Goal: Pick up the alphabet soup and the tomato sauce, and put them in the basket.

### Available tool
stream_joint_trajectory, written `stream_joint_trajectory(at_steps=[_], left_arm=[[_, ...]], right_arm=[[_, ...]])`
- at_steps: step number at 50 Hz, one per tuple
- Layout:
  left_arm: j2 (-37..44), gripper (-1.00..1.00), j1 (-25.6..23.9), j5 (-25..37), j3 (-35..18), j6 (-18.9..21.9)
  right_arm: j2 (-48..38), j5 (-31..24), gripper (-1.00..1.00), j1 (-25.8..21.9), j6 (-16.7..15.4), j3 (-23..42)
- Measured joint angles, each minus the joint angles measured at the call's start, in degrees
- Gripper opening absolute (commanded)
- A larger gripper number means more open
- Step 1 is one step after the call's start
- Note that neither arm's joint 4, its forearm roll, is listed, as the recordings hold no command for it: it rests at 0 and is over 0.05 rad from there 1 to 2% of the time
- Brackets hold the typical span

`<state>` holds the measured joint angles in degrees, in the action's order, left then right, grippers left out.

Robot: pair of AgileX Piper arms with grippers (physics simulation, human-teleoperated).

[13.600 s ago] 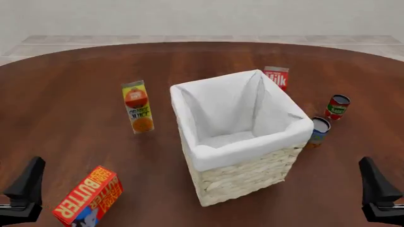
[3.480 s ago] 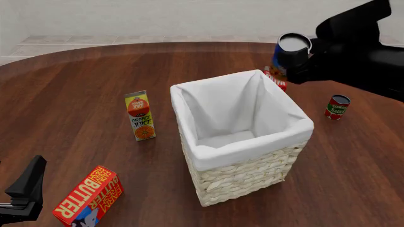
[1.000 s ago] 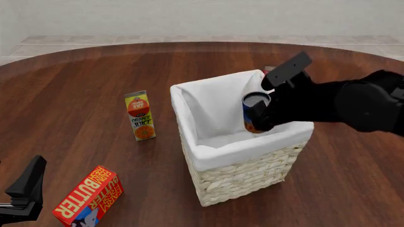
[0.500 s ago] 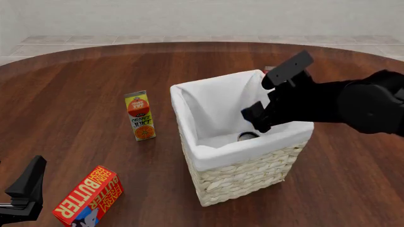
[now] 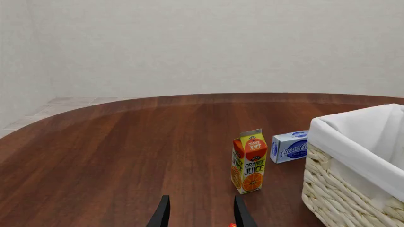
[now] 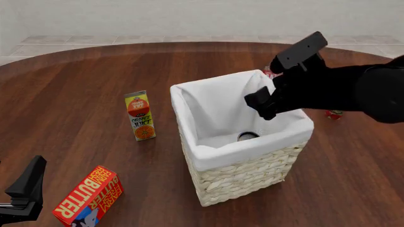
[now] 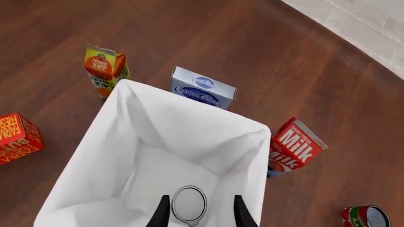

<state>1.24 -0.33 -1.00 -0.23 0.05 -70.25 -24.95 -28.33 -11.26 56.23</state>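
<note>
Alphabet soup (image 7: 188,205) stands upright on the cloth floor of the basket (image 6: 208,152), one of two cans delivered. Right gripper (image 7: 197,213) hangs above it, jaws apart and empty. Tomato sauce (image 7: 364,217) waits on the surface beyond the basket. Left gripper (image 5: 198,213), open and empty, sits idle low near the butter box (image 6: 88,196).

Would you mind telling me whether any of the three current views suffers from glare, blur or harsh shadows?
Front view: evenly lit and sharp, soft sheen on the table, the right end effector a near-featureless black shape over the basket. Right wrist view: crisp, gentle shading in the lining, soup can top clear. Left wrist view: flat light, orange juice carton print legible, no blur.
</note>
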Motion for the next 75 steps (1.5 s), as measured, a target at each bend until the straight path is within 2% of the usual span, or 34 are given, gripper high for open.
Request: stream_joint_trajectory(at_steps=[27,44,75], left_arm=[[0.0,1.0,0.0,0.0,0.0,0.0],[0.0,1.0,0.0,0.0,0.0,0.0],[0.0,1.0,0.0,0.0,0.0,0.0]], right_arm=[[2.6,-0.1,1.0,4.4,-0.6,3.3],[4.7,0.8,1.0,9.9,0.0,4.1],[7.1,5.3,1.0,20.1,1.9,1.4]])
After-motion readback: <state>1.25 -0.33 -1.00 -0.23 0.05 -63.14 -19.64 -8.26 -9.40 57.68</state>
